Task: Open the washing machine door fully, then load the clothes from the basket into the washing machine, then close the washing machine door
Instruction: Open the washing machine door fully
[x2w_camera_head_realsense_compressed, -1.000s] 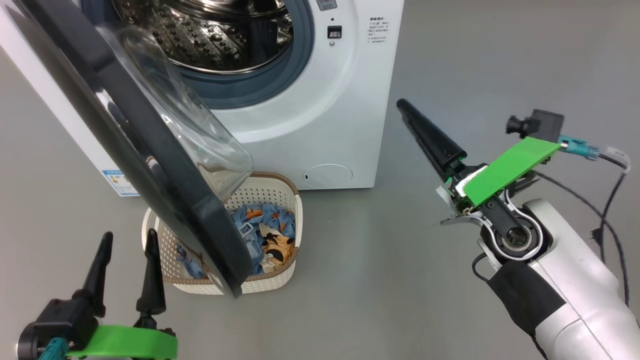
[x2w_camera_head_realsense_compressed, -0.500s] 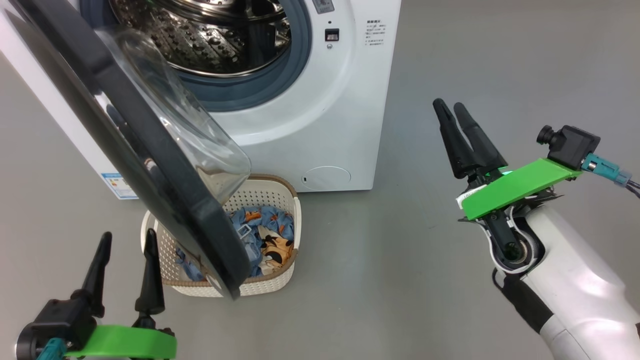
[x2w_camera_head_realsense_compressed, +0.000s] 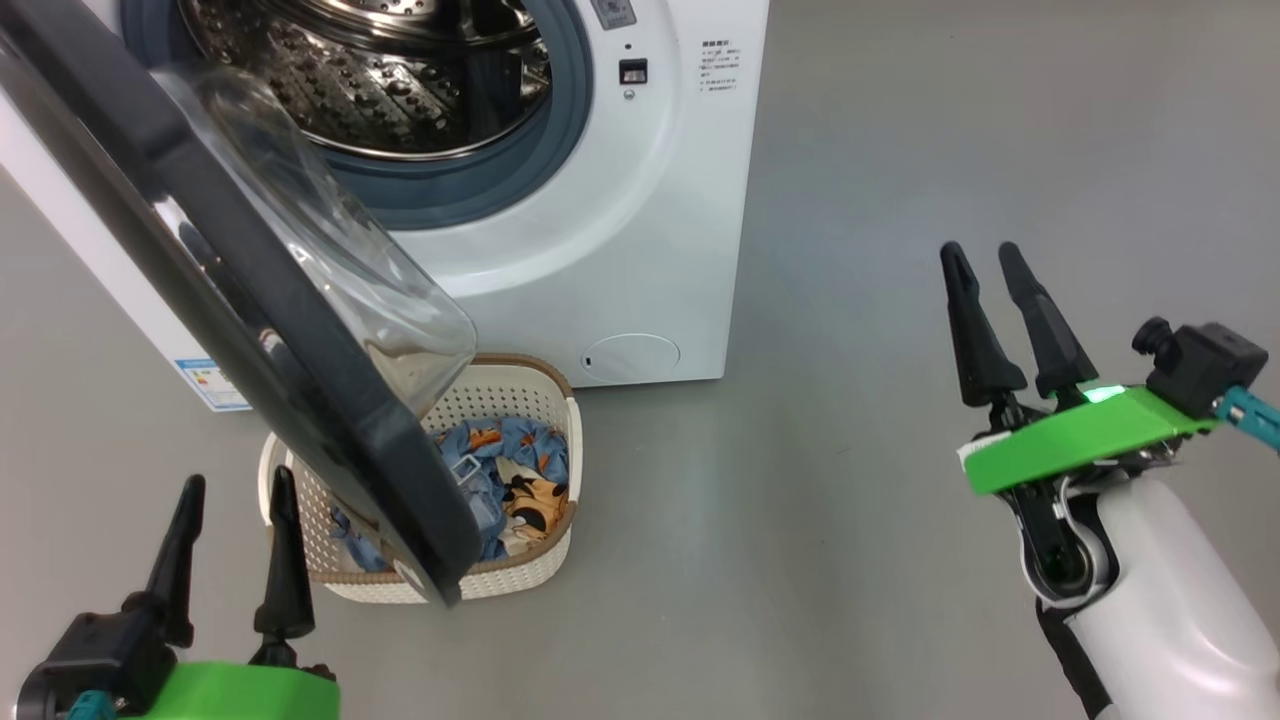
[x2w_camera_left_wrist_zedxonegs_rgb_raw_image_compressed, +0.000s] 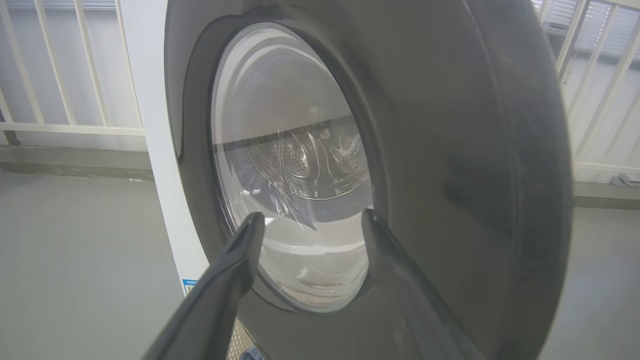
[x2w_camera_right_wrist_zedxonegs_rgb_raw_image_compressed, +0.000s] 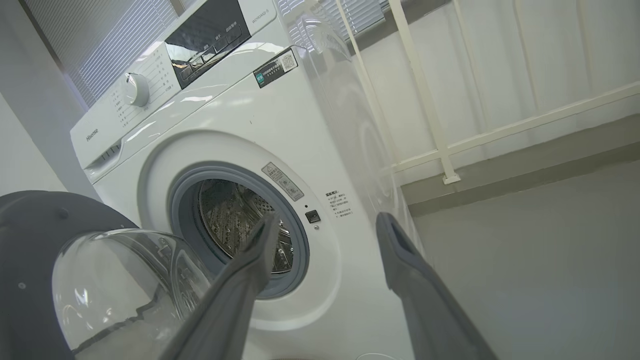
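One white washing machine (x2w_camera_head_realsense_compressed: 640, 200), one black-rimmed glass door (x2w_camera_head_realsense_compressed: 250, 330) being shown open, one cream basket (x2w_camera_head_realsense_compressed: 500, 395) of blue printed clothes (x2w_camera_head_realsense_compressed: 505, 475), left tool (x2w_camera_head_realsense_compressed: 238, 476), right tool (x2w_camera_head_realsense_compressed: 979, 248) being held released

The washing machine door (x2w_camera_head_realsense_compressed: 300, 390) overhangs the left half of the basket (x2w_camera_head_realsense_compressed: 520, 572); the right half lies open from above.

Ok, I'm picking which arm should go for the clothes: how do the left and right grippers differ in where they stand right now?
The left gripper sits near the basket, on the outer side of the washing machine door; the right gripper stands off to the side over the floor. The left points at the door's glass, the right toward the open drum. Both have open, empty jaws.
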